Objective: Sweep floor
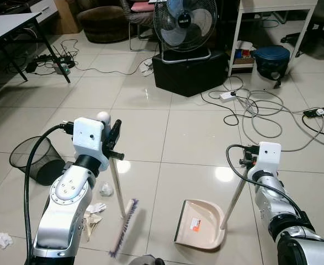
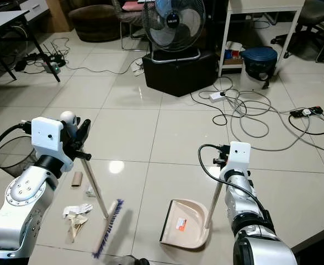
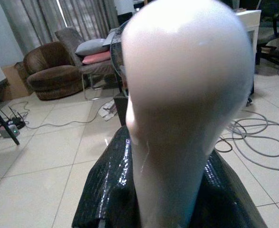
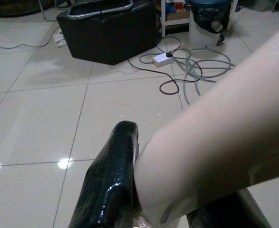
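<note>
My left gripper (image 1: 115, 144) is shut on the silver handle of a broom (image 1: 118, 190), just below its white knob (image 3: 187, 90). The broom's purple-bristled head (image 1: 124, 226) rests on the tile floor, tilted. My right gripper (image 1: 247, 163) is shut on the upright handle of a beige dustpan (image 1: 200, 223), which sits on the floor to the right of the broom head. In the right wrist view a black finger (image 4: 111, 183) presses against that pale handle. Crumpled paper scraps (image 1: 93, 213) lie left of the broom, and another wad (image 1: 3, 239) lies further left.
A black mesh wastebasket (image 1: 35, 160) stands at my left. A cardboard tube (image 2: 76, 178) lies near the scraps. Ahead stand a fan (image 1: 185, 25) on a black box (image 1: 189, 74), tangled cables (image 1: 261, 113), a power strip (image 1: 228, 95), a blue bin (image 1: 272, 59) and a table leg (image 1: 57, 55).
</note>
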You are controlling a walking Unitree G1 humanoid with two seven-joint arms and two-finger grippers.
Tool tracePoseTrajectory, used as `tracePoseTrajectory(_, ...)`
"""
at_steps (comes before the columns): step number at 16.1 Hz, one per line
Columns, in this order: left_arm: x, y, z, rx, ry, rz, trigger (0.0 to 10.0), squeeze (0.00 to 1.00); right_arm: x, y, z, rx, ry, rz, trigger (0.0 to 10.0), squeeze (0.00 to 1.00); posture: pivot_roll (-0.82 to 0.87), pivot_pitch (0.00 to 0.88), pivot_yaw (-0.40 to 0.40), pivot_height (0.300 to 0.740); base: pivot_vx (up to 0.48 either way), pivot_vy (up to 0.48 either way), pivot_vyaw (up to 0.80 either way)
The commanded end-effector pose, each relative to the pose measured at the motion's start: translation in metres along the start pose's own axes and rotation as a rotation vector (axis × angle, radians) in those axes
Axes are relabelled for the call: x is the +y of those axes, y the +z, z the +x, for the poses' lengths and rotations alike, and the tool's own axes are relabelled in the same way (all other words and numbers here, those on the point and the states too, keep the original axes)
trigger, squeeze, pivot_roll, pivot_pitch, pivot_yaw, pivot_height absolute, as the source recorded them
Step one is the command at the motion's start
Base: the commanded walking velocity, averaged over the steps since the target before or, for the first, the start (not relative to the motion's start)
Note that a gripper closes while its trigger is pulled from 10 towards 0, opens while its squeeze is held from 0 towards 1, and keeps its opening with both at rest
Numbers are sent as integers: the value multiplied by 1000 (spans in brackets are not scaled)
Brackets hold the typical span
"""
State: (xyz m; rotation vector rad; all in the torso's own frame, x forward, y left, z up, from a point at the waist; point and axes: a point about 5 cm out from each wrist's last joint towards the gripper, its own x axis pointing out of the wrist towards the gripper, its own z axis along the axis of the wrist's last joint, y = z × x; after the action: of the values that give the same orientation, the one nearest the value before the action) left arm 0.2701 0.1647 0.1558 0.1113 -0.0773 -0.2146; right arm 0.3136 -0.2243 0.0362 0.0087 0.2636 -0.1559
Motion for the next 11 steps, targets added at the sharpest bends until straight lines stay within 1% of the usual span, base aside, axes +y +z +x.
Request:
tracePoseTrajectory(1,2,8,0,-38,6,19,10000,0,4,-3,0,25,-2,28,0,0,76,0,140,740,0,0,0)
tracePoseTrajectory(3,2,7,2,-40,7,18,10000,0,5,-1,1,19,0,34,0,0,68,0,136,740,0,0,0)
tracePoseTrajectory(5,4,6,5,-42,16,27,10000,0,9,9,5,-19,16,51,0,0,56,0,125,740,0,0,0)
tracePoseTrajectory(7,12,7,10,-42,49,57,10000,0,19,30,10,-107,70,60,0,0,18,0,117,740,0,0,0)
tracePoseTrajectory(8,15,6,12,-25,54,54,10000,0,27,42,10,-156,108,64,0,0,0,0,117,740,0,0,0)
tracePoseTrajectory(9,16,5,13,-14,56,49,10000,0,29,47,10,-172,121,64,0,0,-4,0,117,740,0,0,0)
tracePoseTrajectory(11,18,2,20,17,69,41,10000,0,43,79,0,-277,202,39,0,0,-53,0,114,740,0,0,0)
